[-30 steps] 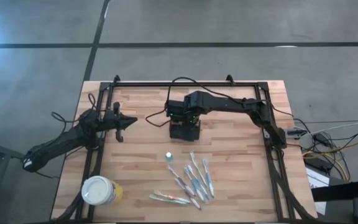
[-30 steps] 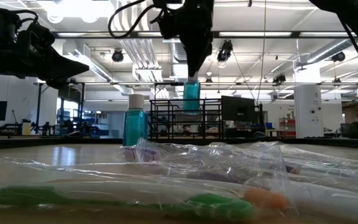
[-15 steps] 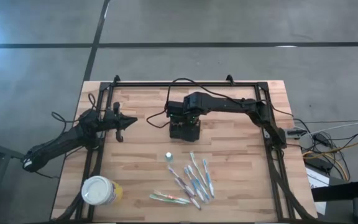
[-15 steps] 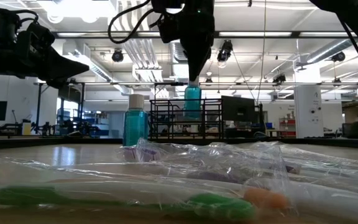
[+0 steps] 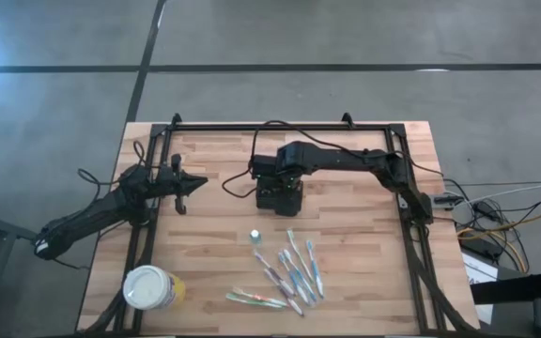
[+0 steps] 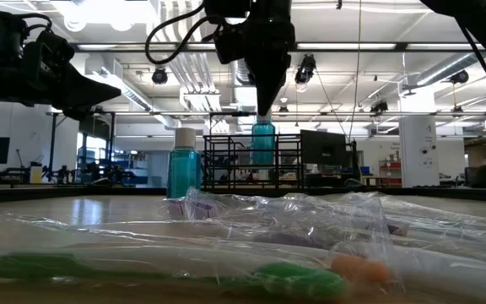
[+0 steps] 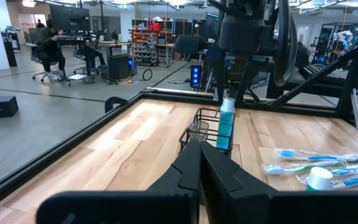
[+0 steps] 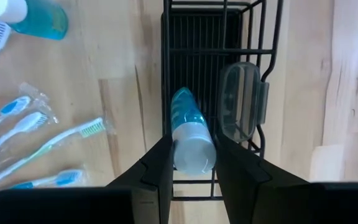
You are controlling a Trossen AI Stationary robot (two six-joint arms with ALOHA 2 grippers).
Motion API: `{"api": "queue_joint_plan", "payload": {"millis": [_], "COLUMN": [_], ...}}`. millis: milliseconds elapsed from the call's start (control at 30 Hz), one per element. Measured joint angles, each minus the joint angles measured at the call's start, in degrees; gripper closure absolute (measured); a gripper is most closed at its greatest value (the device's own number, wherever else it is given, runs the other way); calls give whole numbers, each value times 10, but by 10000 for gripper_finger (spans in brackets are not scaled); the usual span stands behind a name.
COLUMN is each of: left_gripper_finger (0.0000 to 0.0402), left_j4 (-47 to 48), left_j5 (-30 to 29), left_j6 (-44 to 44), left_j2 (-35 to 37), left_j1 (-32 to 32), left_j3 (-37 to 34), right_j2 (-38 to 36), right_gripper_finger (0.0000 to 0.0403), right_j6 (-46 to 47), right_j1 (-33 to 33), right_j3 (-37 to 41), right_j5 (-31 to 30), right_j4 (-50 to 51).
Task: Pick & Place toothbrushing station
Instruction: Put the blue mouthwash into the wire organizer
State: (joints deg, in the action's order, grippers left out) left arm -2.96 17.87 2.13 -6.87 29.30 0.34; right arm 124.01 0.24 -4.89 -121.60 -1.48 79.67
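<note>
Nearest the low camera lay the plastic-wrapped toothbrushes [image 5: 291, 270], scattered on the pale wooden table [image 5: 346, 235]. Beside them stood a small teal bottle with a white cap [image 6: 182, 162]. A round white-lidded yellow cup [image 5: 152, 288] sat well apart at the table's near left corner. Farther back, near the table's middle, stood the small black wire-mesh caddy with compartments [image 8: 211, 74]. A clear plastic cup [image 8: 240, 101] sat in one compartment. In the compartment beside it hung a second teal bottle with a white cap [image 8: 190, 134].

My right pincer [image 8: 192, 163] pointed straight down over the caddy, its fingers [image 8: 159, 171] part open and pressed on that bottle's capped end. My right arm reached across from the table's right side. My left pincer [image 5: 185, 196] hovered over the table's left part, fingers [image 7: 185, 171] shut and empty, aimed toward the caddy.
</note>
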Motion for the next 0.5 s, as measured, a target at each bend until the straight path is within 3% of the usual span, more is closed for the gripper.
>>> {"api": "queue_joint_plan", "payload": {"millis": [500], "left_gripper_finger": [396], "left_j4": [1], "left_j5": [0], "left_j6": [0], "left_j2": [0], "left_j1": [0], "left_j3": [0], "right_j2": [0], "right_gripper_finger": [309], "right_j6": [0], "right_j1": [0], "right_j3": [46], "right_j5": [0], "right_j4": [-46]}}
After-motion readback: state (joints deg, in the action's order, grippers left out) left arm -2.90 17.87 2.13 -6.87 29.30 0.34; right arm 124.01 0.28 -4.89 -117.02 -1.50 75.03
